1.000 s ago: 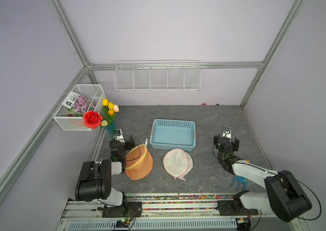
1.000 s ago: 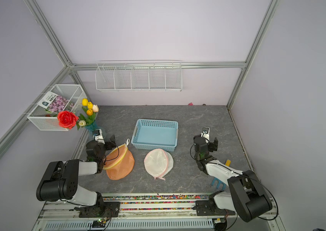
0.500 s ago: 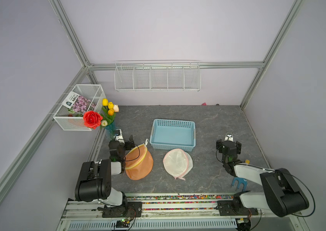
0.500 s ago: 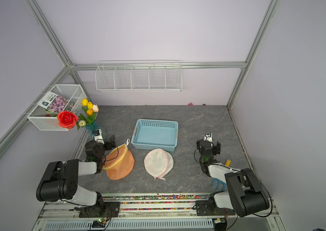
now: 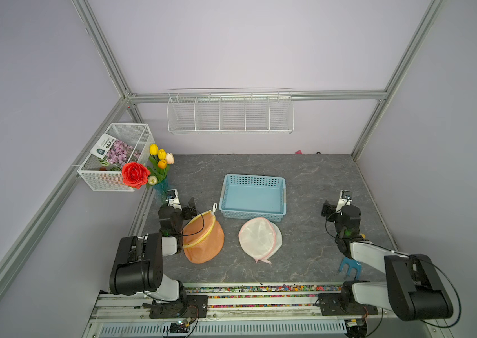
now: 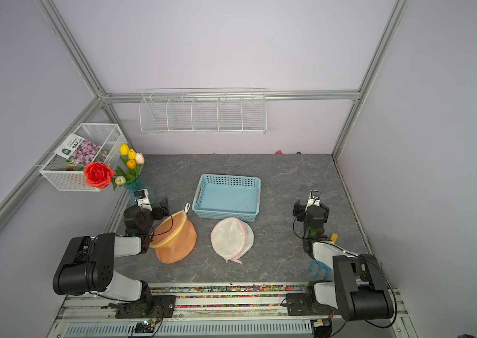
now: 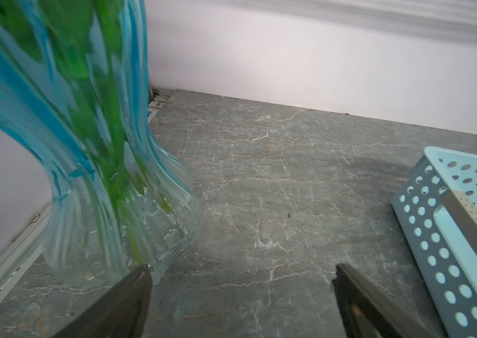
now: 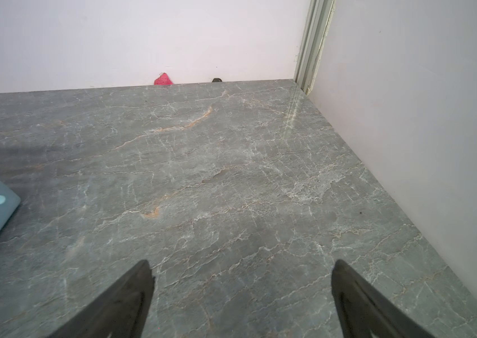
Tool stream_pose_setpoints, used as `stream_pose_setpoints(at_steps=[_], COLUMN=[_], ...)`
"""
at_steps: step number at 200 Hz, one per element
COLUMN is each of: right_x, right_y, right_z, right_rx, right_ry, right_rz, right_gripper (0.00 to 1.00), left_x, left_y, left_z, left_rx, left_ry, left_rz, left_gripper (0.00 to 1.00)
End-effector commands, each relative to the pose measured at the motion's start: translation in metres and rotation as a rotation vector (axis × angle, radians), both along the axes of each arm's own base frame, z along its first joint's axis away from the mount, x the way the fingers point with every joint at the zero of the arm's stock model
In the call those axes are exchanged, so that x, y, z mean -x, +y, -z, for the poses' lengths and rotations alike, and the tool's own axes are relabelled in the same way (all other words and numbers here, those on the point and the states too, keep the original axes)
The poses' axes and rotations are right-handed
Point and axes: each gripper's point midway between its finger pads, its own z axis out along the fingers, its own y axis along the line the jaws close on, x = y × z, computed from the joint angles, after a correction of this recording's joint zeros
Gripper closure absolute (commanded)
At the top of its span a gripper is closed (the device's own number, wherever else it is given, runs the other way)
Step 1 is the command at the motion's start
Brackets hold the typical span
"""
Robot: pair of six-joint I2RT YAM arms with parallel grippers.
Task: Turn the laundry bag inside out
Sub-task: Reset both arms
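Top-down look at a grey marble-look table (image 5: 304, 181) inside a pale lilac booth, w/ two black-and-white robot arms mounted at the near edge. Two mesh bags lie on the table, on the near side of a blue plastic basket (image 5: 253, 179). The orange laundry bag (image 5: 203, 243), yellow trim, mouth gaping, is just beside the L arm's wrist. The white laundry bag (image 5: 259, 238), pink trim, lies flattened close to the basket's near wall. Both top views show them alike, and neither bag has shifted over the last sec. Can't tell which face of either bag is turned out.

The L gripper (image 5: 183, 206) sits low btwn the orange bag and a blue glass vase (image 7: 99, 175) holding green stems. Its fingers are spread wide w/ nothing btwn them. The L wrist view shows bare table btwn the two dark fingertips (image 7: 131, 292). It hasn't moved since a sec ago.

The R gripper (image 5: 335, 206) is the one change. A sec ago it sat a little nearer the basket; now it has slid sideways toward the R wall. Its fingers are spread wide and empty. The R wrist view shows only table btwn them, w/ a basket corner at the frame edge. It's well apart from both bags.
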Motion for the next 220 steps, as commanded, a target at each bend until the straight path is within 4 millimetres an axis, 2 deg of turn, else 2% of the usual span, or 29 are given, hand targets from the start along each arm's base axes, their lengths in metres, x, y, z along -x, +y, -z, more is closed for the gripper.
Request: stream_pose_setpoints(at_steps=[1, 10, 21, 28, 36, 49, 69, 90, 117, 220], right_x=[0.001, 0.004, -0.003, -0.008, -0.011, -0.027, -0.024, -0.026, -0.025, -0.026], right_y=[0.004, -0.001, 0.000, -0.002, -0.007, 0.000, 0.006, 0.005, 0.004, 0.003], right_z=[-0.001, 0.014, 0.008, 0.010, 0.022, 0.020, 0.023, 0.020, 0.023, 0.022], right_rx=[-0.021, -0.021, -0.001, -0.009, -0.025, 0.041, 0.062, 0.079, 0.068, 0.072], right_ry=[-0.087, -0.111, -0.201, -0.133, 0.013, -0.028, 0.053, -0.011, 0.050, 0.044], right_rz=[-0.044, -0.019, -0.024, -0.009, 0.032, 0.004, 0.018, 0.024, 0.037, 0.048], right_gripper=[0.03, 0.03, 0.02, 0.02, 0.02, 0.01, 0.01, 0.01, 0.01, 0.01], left_x=[-0.004, -0.003, -0.004, -0.003, -0.003, -0.003, -0.003, -0.003, -0.003, -0.003], left_y=[0.000, 0.000, 0.001, 0.001, 0.001, 0.001, 0.001, 0.001, 0.001, 0.001], left_z=[-0.010, -0.010, -0.010, -0.010, -0.010, -0.010, -0.010, -0.010, -0.010, -0.010], left_rx=[0.006, 0.007, 0.010, 0.011, 0.012, 0.013, 0.013, 0.012, 0.013, 0.013], left_ry=[-0.028, -0.027, -0.027, -0.027, -0.028, -0.028, -0.028, -0.028, -0.029, -0.029], left_rz=[0.008, 0.009, 0.009, 0.011, 0.012, 0.013, 0.013, 0.012, 0.014, 0.014], left_gripper=[0.00, 0.00, 0.00, 0.00, 0.00, 0.00, 0.00, 0.00, 0.00, 0.00])
